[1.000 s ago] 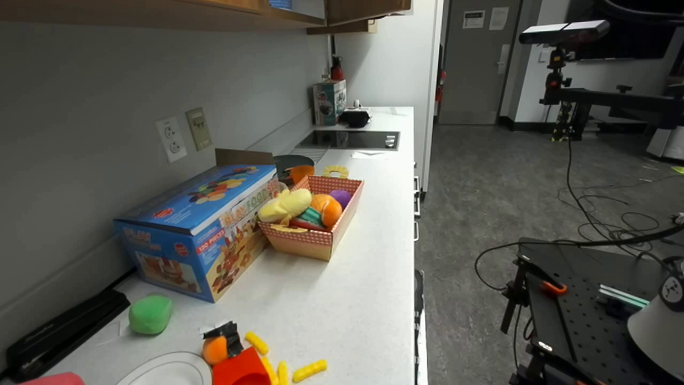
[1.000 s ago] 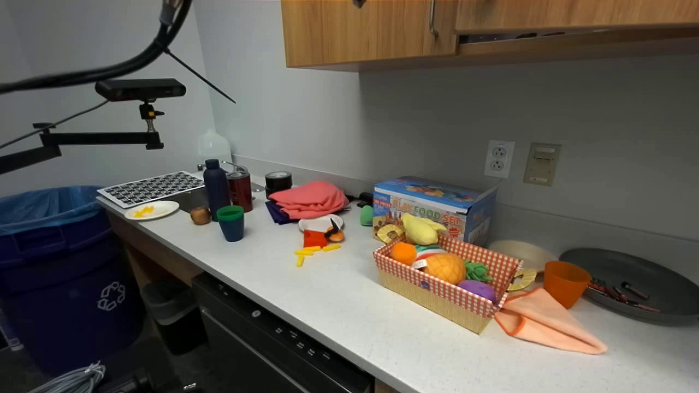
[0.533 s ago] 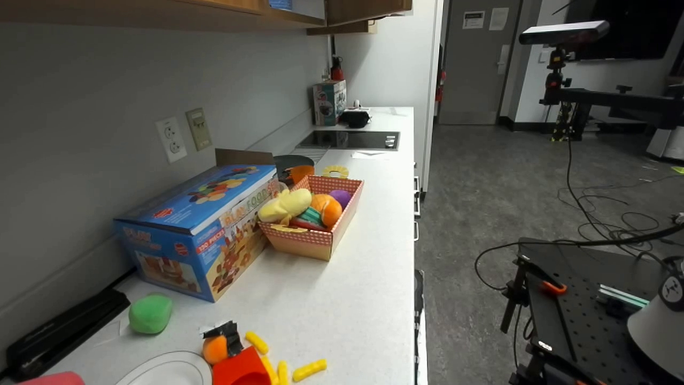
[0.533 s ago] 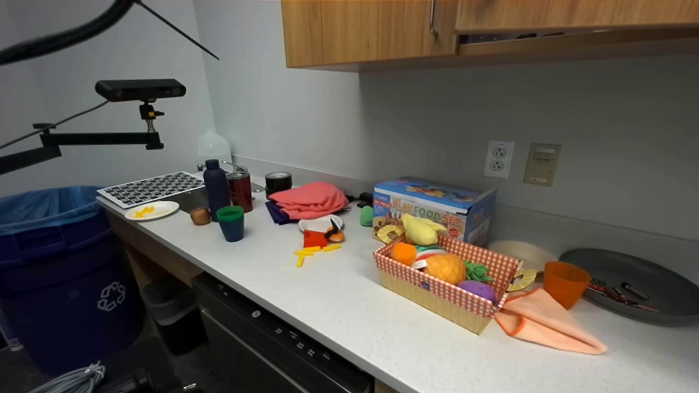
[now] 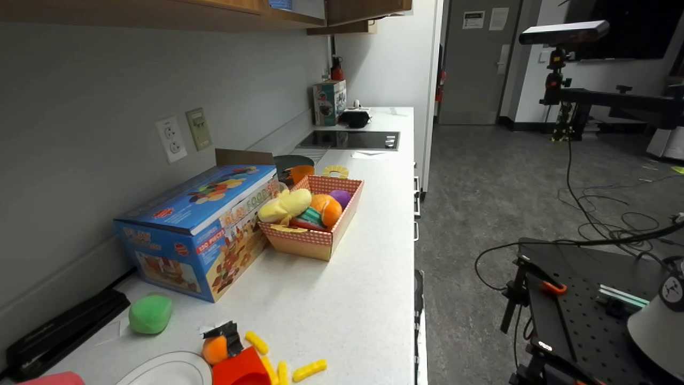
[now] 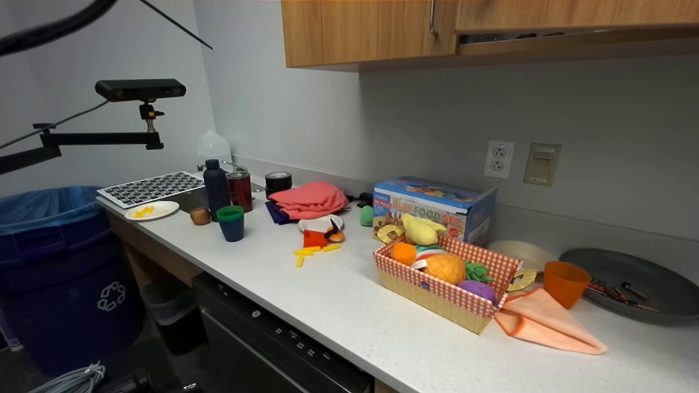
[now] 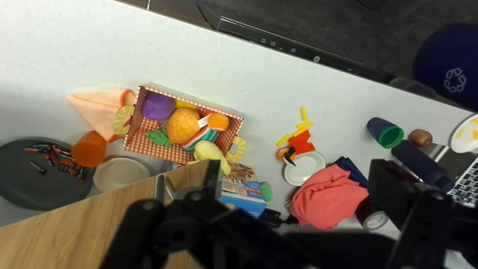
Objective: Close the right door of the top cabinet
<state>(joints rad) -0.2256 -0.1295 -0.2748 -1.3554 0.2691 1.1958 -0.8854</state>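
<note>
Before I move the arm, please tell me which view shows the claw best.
The wrist view. It shows the claw up close: two fingers, blurred but clearly apart, one overlapping the right door in the picture. Neither exterior view shows the claw; the robot's base appears in an exterior view.

The cooktop (image 5: 350, 139), top cabinet (image 6: 382, 35) and long white countertop (image 6: 327, 295) mark this as a kitchen.

The claw (image 7: 297, 173) is black; seen through its gap, coral cloth (image 7: 328, 196) and white plate (image 7: 308, 170); beyond it, red-and-white checked basket (image 7: 147, 148); the top cabinet (image 6: 371, 33), orange-brown, wood-grained.
</note>
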